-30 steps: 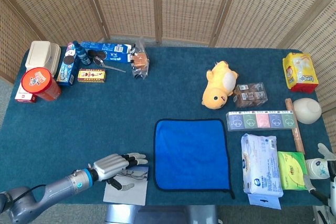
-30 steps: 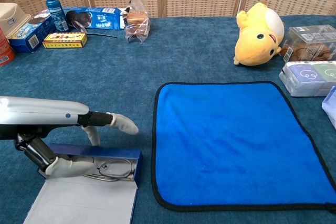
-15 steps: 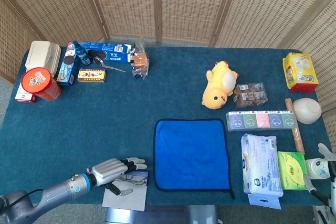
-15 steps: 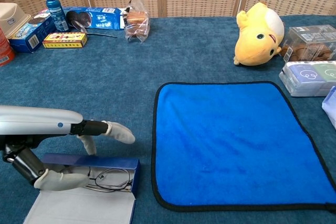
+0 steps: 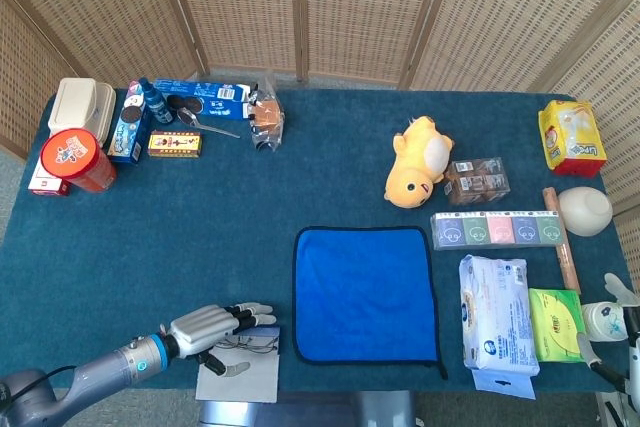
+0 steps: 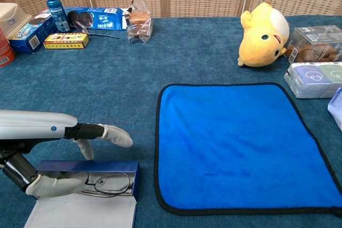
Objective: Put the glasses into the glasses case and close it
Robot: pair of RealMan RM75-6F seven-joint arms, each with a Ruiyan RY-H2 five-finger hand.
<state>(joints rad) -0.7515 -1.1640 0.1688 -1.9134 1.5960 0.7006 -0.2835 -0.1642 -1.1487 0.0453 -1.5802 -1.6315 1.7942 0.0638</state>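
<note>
At the lower left of both views, the left hand (image 6: 64, 156) has drawn back toward the frame's edge, fingers spread over the open glasses case (image 6: 85, 185) where the glasses (image 6: 109, 182) now lie, so closing the lid seems next

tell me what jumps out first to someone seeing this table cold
The bright blue cloth lies flat at the near middle of the table. Left of it, the left hand reaches over an open glasses case at the near edge, with the glasses lying inside. The yellow plush toy lies beyond the cloth, to the right.
</note>
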